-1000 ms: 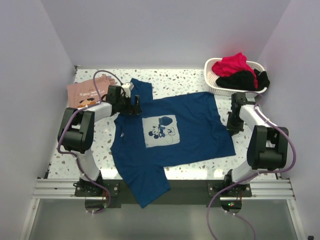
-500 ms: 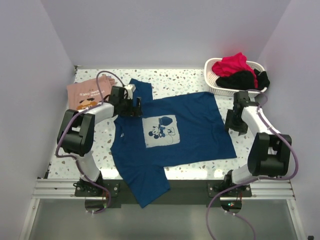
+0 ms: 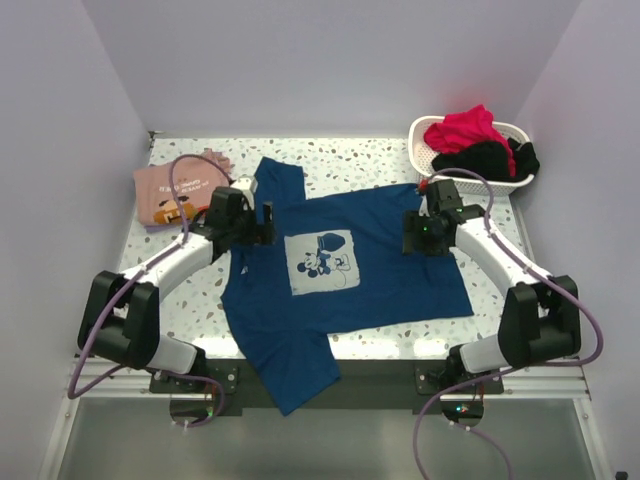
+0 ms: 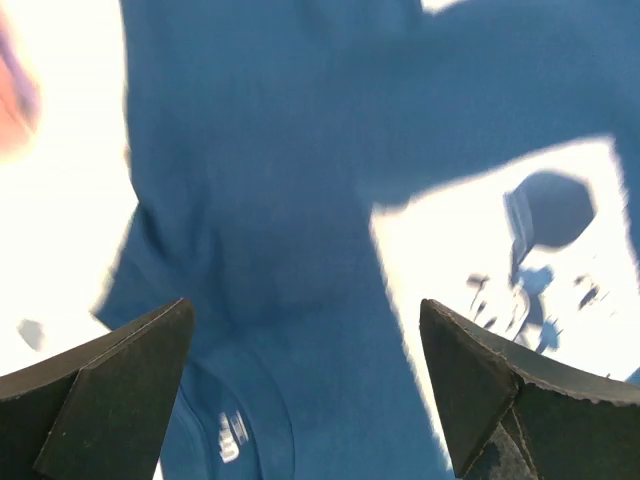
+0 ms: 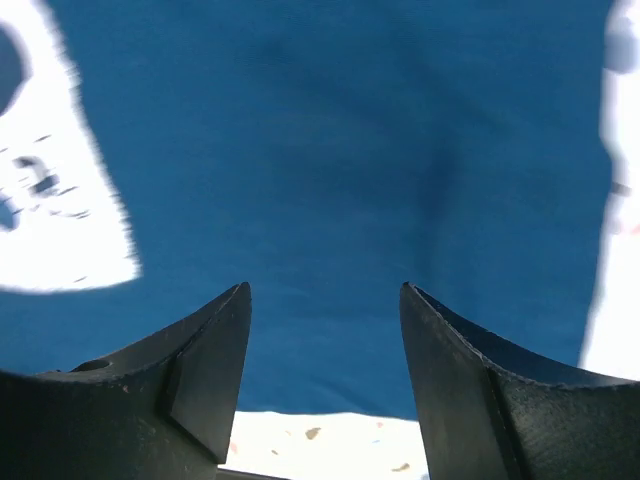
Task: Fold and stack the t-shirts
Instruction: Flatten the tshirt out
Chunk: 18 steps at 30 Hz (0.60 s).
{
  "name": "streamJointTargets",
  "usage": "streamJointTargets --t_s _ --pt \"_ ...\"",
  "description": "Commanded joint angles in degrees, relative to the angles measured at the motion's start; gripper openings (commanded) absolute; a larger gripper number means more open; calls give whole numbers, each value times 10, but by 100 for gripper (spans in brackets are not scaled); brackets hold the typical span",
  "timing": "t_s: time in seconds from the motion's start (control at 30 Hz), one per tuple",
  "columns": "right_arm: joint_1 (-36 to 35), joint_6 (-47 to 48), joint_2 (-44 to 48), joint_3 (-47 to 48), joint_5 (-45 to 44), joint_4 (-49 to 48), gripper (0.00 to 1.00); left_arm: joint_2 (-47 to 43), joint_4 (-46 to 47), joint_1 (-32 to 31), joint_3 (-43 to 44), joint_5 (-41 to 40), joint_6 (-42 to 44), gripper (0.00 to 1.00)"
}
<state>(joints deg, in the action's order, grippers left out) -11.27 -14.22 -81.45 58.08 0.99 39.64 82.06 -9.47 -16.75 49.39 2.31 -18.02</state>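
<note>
Top external view: the pink t-shirt (image 3: 165,190) lies on the surface (image 3: 190,300) outboard of the left tool (image 3: 257,224) and appears folded; treat it as done. The blue t-shirt (image 3: 380,270) lies flat and print up beneath both tools. You still have to fold and stack it. More clothes sit in the basket (image 3: 425,165) beyond the right tool (image 3: 418,235). The blue t-shirt's long axis runs from tool to tool, collar at the left tool, hem at the right. Both tools are spread, gripping nothing.

Robot lab cell: plain walls (image 3: 330,60) on 3 sides, terrazzo table (image 3: 370,160), alu mounting rail (image 3: 110,378).
</note>
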Motion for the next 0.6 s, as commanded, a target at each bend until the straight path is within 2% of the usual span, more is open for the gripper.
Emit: streamJointTargets --t_s 0.0,0.23,0.57 --pt "-41 -29 -29 -6 73 -71 65 4 0 -15 -58 11 -40 100" --pt "-96 -31 -109 -7 88 -116 65 10 35 -40 -110 28 -74 100" --pt "-100 -31 -199 -11 124 -152 65 86 69 -36 -102 29 -61 100"
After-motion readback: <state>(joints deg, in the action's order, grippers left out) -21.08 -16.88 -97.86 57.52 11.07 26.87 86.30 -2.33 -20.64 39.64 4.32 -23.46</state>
